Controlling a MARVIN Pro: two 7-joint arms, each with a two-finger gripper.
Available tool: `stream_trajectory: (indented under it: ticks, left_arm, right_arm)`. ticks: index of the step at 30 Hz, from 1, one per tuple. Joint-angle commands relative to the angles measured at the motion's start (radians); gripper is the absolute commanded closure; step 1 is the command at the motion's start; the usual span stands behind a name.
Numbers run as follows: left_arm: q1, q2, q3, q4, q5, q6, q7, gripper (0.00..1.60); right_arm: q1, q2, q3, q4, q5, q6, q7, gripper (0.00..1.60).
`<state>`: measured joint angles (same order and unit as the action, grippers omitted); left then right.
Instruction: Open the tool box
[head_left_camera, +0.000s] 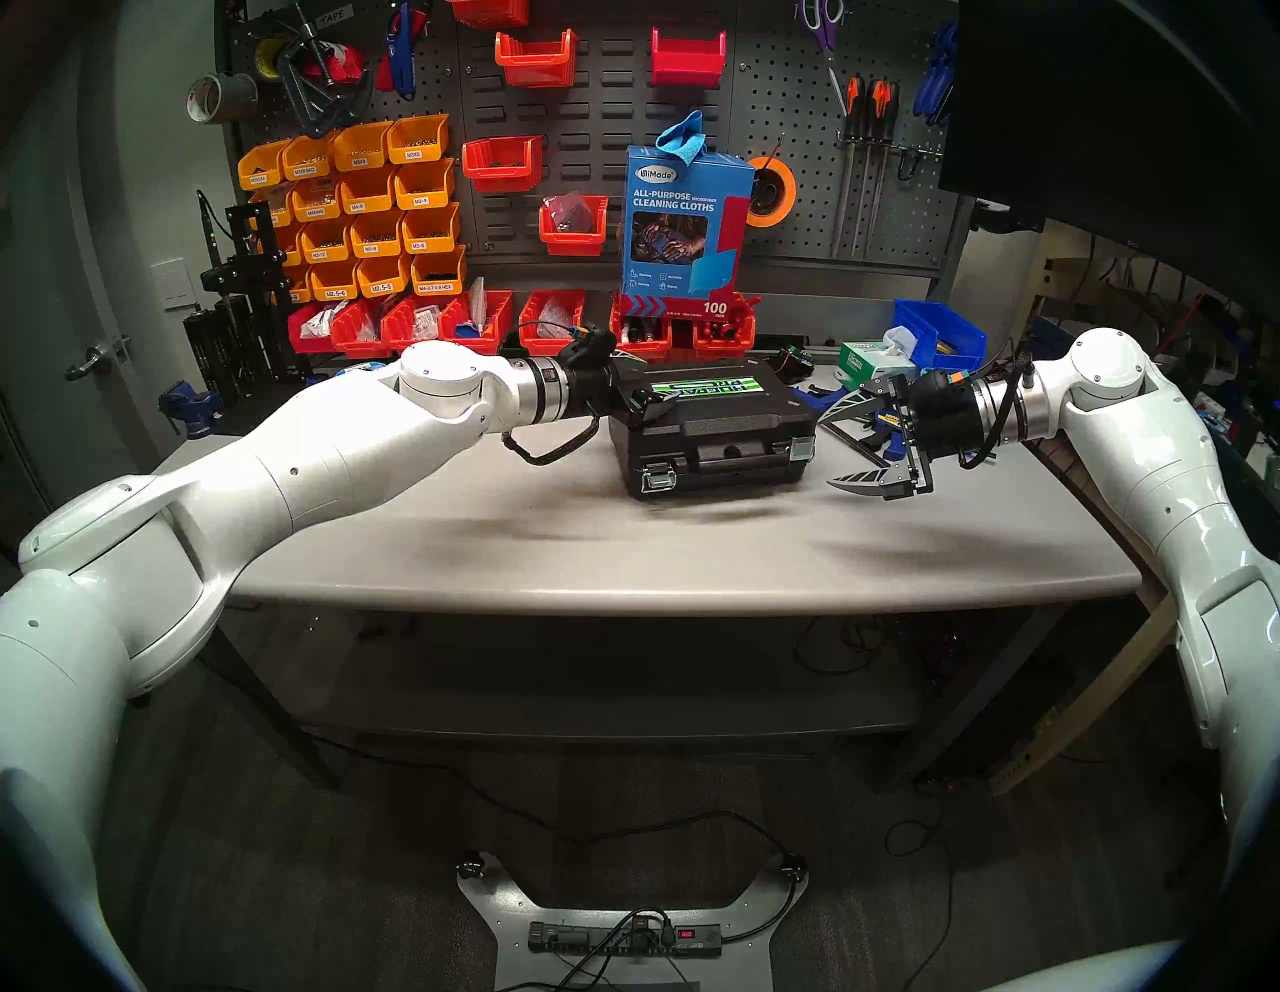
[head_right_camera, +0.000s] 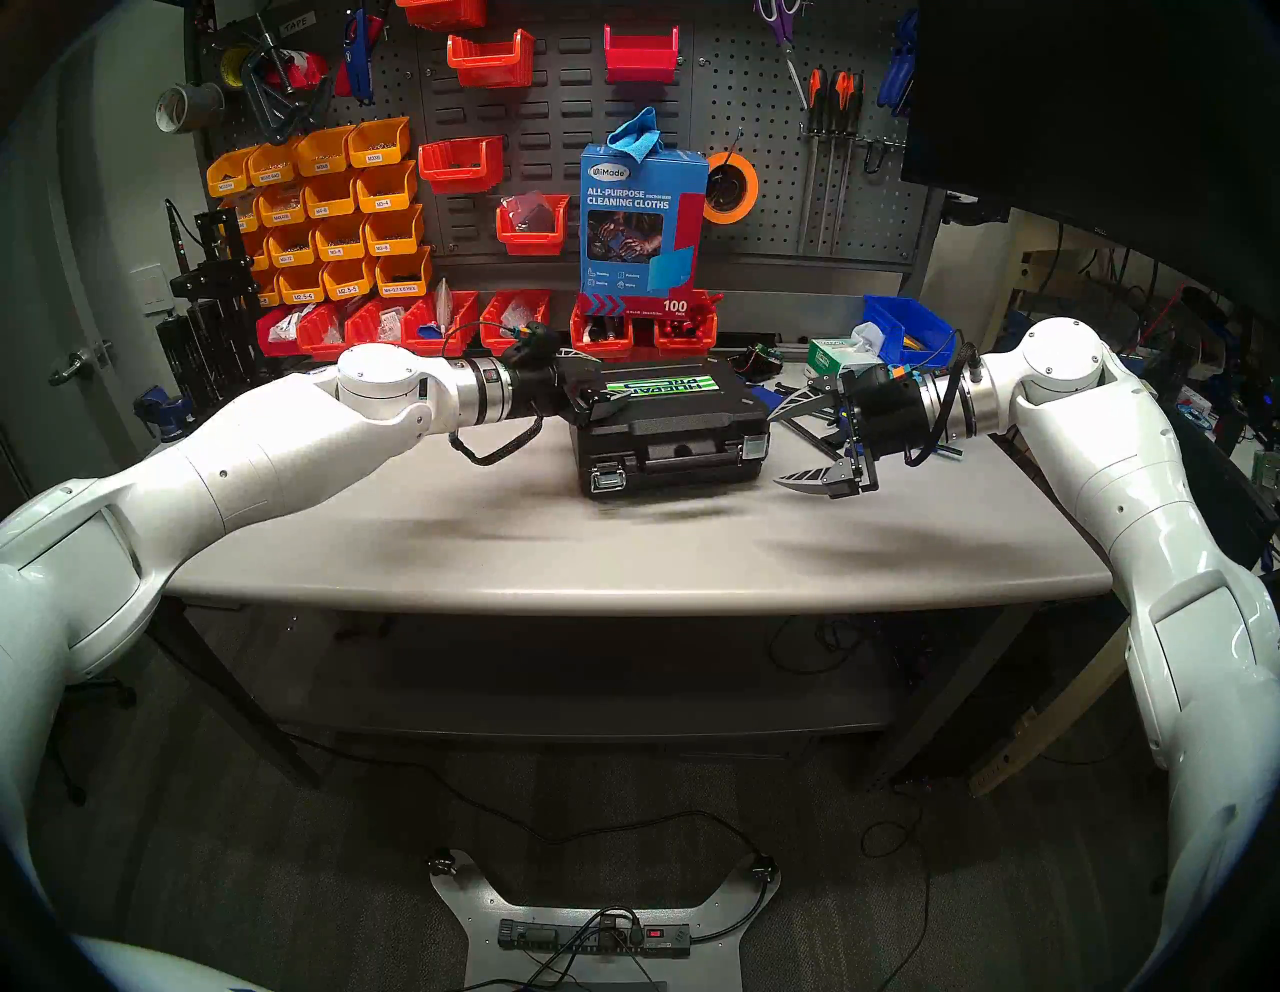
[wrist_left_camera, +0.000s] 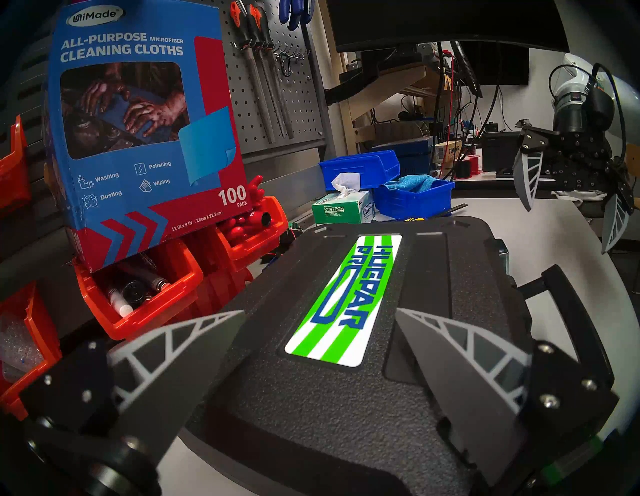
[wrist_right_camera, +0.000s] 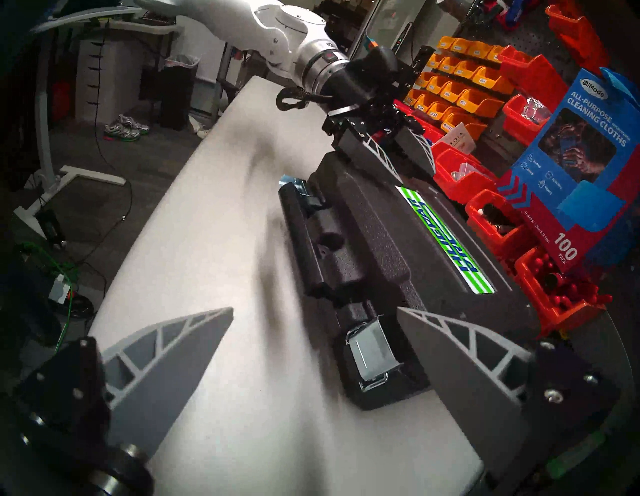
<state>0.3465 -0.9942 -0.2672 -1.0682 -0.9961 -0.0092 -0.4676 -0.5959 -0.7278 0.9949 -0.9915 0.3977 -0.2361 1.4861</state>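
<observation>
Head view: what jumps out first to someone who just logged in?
The black hard-plastic tool box with the green-and-white striped sticker sits closed mid-bench, silver latches facing the robot. The left end effector hangs open over the case's left end; the right end effector is open just off its right end. Behind stands the tall blue cardboard cleaning-cloths box on red plastic bins.

Front: bare tabletop (head_left_camera: 623, 554) before the case (head_left_camera: 720, 443) | Left: left end effector (wrist_left_camera: 318, 346) spread over the case's left end | Right: right end effector (head_left_camera: 841, 450) wide open just beside the case, apart | Rear: red bins (head_left_camera: 554, 325) and cloths box (head_left_camera: 686, 228) close behind
</observation>
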Motion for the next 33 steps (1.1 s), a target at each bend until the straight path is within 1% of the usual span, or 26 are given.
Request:
stream_trajectory:
  ticks: [1, 11, 22, 33]
  left_arm:
    - [0.051, 0.002, 0.057, 0.009, 0.026, 0.032, -0.002, 0.00]
    - [0.049, 0.002, 0.061, 0.009, 0.025, 0.032, -0.001, 0.00]
    - [0.047, 0.002, 0.065, 0.009, 0.023, 0.032, 0.000, 0.00]
    - [0.045, 0.002, 0.068, 0.009, 0.021, 0.032, 0.001, 0.00]
  right_arm:
    - [0.054, 0.012, -0.034, 0.016, 0.021, -0.033, -0.003, 0.00]
    - [0.089, -0.020, -0.092, 0.066, 0.041, -0.076, -0.003, 0.00]
    - [0.134, -0.076, -0.127, 0.136, 0.044, -0.116, -0.003, 0.00]
    - [0.172, -0.093, -0.172, 0.183, 0.040, -0.142, -0.003, 0.00]
